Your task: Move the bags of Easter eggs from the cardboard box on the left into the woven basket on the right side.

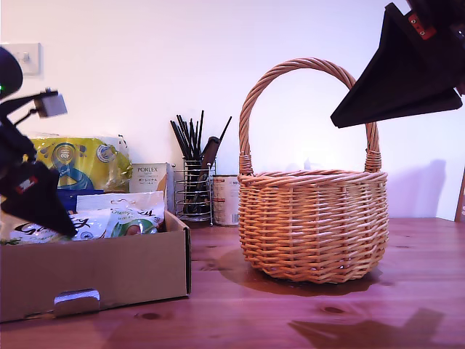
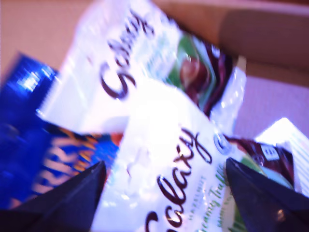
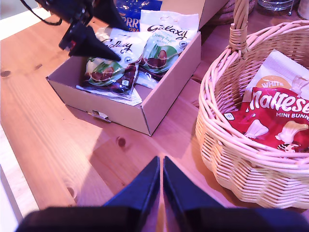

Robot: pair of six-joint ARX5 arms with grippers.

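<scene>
Spread wide over a Galaxy bag (image 2: 164,164) in the cardboard box (image 1: 109,273) is my first gripper (image 2: 164,193), nothing grasped. Closed and empty, my second gripper (image 3: 161,181) is held above bare bench (image 3: 63,145) beside the woven basket (image 3: 231,154).

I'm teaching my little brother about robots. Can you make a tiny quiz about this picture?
1. True or false: a Maltesers bag already lies in the basket.
2. What does the first pincer hover over? A) a Galaxy bag B) the Porlex carton C) the basket
3. Fill in: the second pincer is ____ (open or shut).

Key: 1 true; 2 A, it is open above the bags in the box; 3 shut, holding nothing.
</scene>
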